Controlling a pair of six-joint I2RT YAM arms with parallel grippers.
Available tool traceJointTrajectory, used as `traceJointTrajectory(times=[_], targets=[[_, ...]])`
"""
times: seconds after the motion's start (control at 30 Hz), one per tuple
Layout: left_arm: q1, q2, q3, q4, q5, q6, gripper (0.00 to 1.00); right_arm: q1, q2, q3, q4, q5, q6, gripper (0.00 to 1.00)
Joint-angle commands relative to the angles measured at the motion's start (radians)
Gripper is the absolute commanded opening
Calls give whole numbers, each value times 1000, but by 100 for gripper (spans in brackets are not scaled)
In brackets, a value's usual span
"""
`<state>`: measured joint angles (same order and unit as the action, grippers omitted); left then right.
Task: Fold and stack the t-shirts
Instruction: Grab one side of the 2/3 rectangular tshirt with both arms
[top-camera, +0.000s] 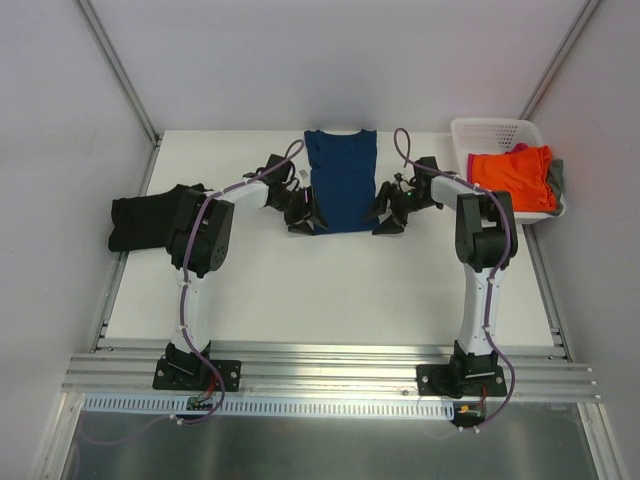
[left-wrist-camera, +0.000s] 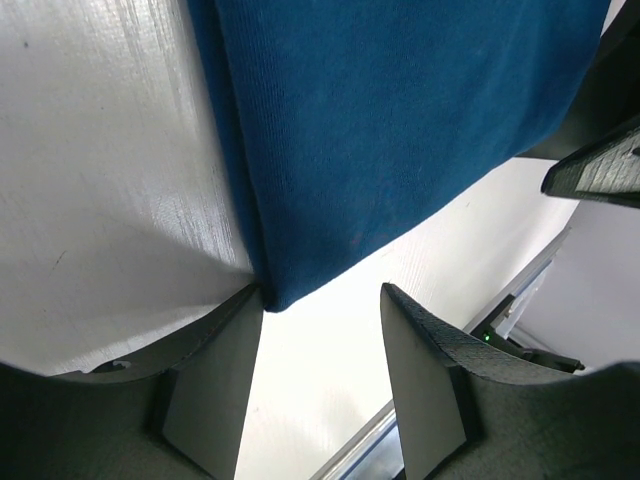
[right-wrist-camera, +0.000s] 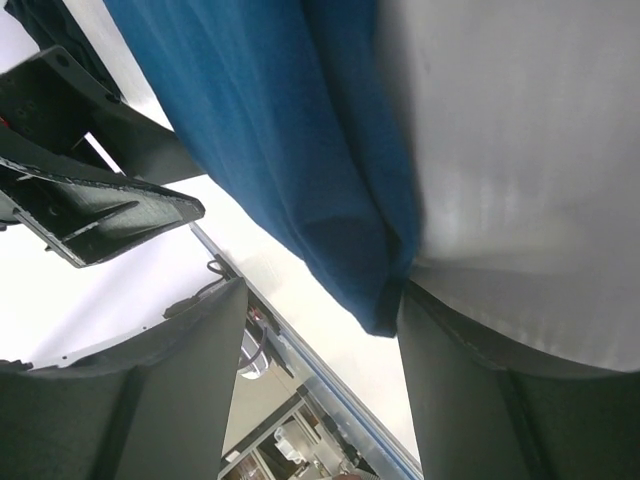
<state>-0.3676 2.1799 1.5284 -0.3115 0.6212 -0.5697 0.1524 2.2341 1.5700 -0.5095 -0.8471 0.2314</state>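
Observation:
A navy blue t-shirt (top-camera: 340, 180) lies folded into a long strip at the back middle of the white table (top-camera: 330, 290). My left gripper (top-camera: 305, 215) is at its near left corner, open. In the left wrist view the shirt corner (left-wrist-camera: 290, 285) touches the tip of one finger (left-wrist-camera: 225, 340), and nothing is clamped between the jaws (left-wrist-camera: 320, 300). My right gripper (top-camera: 385, 215) is at the near right corner, open as well. In the right wrist view the corner (right-wrist-camera: 375, 300) rests against one finger (right-wrist-camera: 450, 360). A black t-shirt (top-camera: 145, 220) lies bunched at the table's left edge.
A white plastic basket (top-camera: 497, 130) at the back right holds orange (top-camera: 510, 175), pink and grey shirts. Aluminium rails (top-camera: 330, 365) run along the near edge where both arm bases are bolted. White walls close in the sides and back.

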Motion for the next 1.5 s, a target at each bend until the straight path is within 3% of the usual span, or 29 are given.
traceJointTrajectory(times=[0.0,0.13,0.3,0.47,0.63,0.67,0.77,1.1,1.47], targets=[[-11,-8,-34,-67,-72,19,52,-23,-14,10,-1,34,-29,64],[-13,-3,-36,-70,-75,16,52,-40,-18,-7,-3,43,-40,64],[-21,17,-43,-69,-75,10,49,-42,-5,-15,12,46,-40,51],[-24,20,-40,-70,-80,8,27,-33,5,2,14,37,-35,28],[-24,24,-39,-75,-84,2,10,-27,9,4,17,36,-37,18],[-24,24,-37,-75,-83,2,0,-21,9,4,19,33,-35,11],[-22,23,-37,-80,-94,1,0,-20,1,5,5,31,-35,0],[12,-97,-74,-109,-57,37,0,-27,-162,-90,-73,25,-43,1],[29,-344,-198,-140,-35,119,0,-19,-396,-264,-78,23,-15,1]])
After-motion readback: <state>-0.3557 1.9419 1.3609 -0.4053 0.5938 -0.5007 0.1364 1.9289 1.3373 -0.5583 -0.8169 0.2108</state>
